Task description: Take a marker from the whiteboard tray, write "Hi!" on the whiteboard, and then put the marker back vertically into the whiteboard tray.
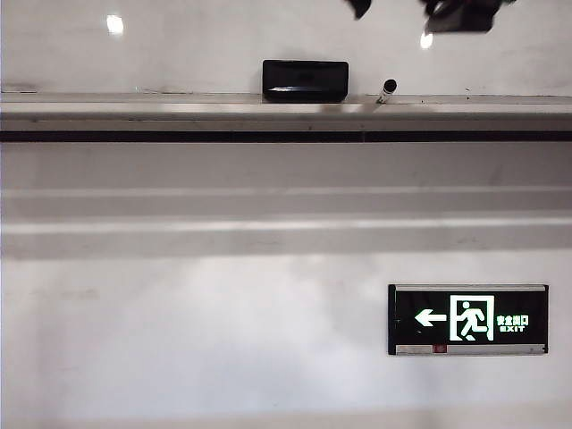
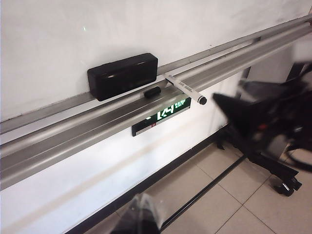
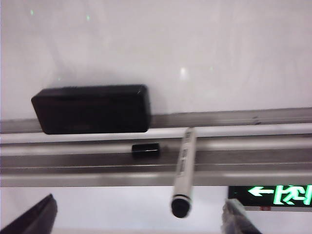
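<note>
Nearest the exterior camera hangs the green exit sign (image 1: 467, 319) on the matte wall, below pale mouldings. Above them the whiteboard tray (image 1: 179, 109) runs level across the whole view, with the whiteboard (image 1: 179, 45) behind it. A black eraser block (image 1: 305, 79) stands on the tray against the board. Just to its right the marker (image 1: 387, 90) shows only as a short stub, its black end facing the camera, so its long axis runs out from the board and crosswise to the tray. Dark parts of the right arm (image 1: 460, 13) show at the top edge, well above the marker.

From the left wrist view, the marker (image 2: 185, 89) lies across the tray (image 2: 73, 141), one end on the ledge near the eraser block (image 2: 123, 75) and the black end (image 2: 202, 100) jutting past the front lip. A small black cap (image 2: 151, 92) lies loose in the tray channel beside it. The left pincer's jaws cannot be made out in this view.

From the right wrist view, the marker (image 3: 184, 170) again lies crosswise over the tray (image 3: 73, 165), its black end overhanging towards the camera and apart from the cap (image 3: 146, 150). The right pincer (image 3: 136, 222) stands wide open, its dark fingertips (image 3: 34, 219) on either side and short of the marker, gripping nothing.
</note>
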Available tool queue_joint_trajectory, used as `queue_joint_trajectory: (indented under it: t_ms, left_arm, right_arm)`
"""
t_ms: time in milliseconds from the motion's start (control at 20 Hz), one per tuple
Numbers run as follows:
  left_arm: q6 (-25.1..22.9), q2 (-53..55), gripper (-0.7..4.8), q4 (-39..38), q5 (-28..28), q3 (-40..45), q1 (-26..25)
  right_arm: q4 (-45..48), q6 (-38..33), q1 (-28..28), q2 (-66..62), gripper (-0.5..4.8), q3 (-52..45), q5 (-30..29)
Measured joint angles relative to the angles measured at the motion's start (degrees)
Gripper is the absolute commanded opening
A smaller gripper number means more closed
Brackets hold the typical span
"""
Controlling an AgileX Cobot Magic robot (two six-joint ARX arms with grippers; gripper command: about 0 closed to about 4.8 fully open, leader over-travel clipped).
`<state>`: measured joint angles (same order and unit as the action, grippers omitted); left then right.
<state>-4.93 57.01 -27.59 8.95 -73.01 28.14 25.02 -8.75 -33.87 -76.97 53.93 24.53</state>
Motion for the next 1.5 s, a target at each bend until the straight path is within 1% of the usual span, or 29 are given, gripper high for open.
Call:
queue_joint_trajectory:
  t_ms: [100, 150, 350, 501, 601, 801, 1152, 1302, 1502]
  left_arm:
    - [0.0, 0.0, -0.06, 0.0, 0.8, 0.0, 0.0]
    - [0.0, 0.0, -0.06, 0.0, 1.0, 0.0, 0.0]
    - [0.0, 0.0, -0.05, 0.0, 1.2, 0.0, 0.0]
    - [0.0, 0.0, -0.06, 0.1, 1.3, 0.0, 0.0]
    - [0.0, 0.0, -0.06, 0.2, 1.3, 0.0, 0.0]
    - [0.0, -0.1, -0.06, 1.6, 1.3, 0.0, 0.0]
    - [0.0, -0.1, -0.06, 2.5, 1.4, 0.0, 0.0]
    - [0.0, -0.1, -0.06, 2.5, 1.4, 0.0, 0.0]
    - [0.0, -0.1, -0.06, 2.5, 1.4, 0.0, 0.0]
  right_arm:
    - [2.8, 0.1, 0.0, -2.8, 4.38, 0.0, 1.0]
    - [3.8, 0.4, 0.0, -3.5, 4.26, 0.0, 1.1]
    - [8.7, 3.1, 2.3, -7.3, 4.26, 0.0, 1.1]
    - [8.6, 3.0, 5.0, -8.2, 4.26, 0.0, 0.6]
    - [9.0, 3.0, 6.8, -8.9, 4.26, 0.5, -3.6]
    - [10.5, 3.0, 6.7, -12.5, 4.26, 1.4, -4.0]
    - [10.6, 4.2, 6.9, -17.7, 4.25, 7.7, -3.7]
    - [9.9, 4.3, 8.1, -19.1, 3.99, 8.1, -3.8]
    - [10.0, 4.3, 10.9, -19.3, 3.98, 8.8, -4.3]
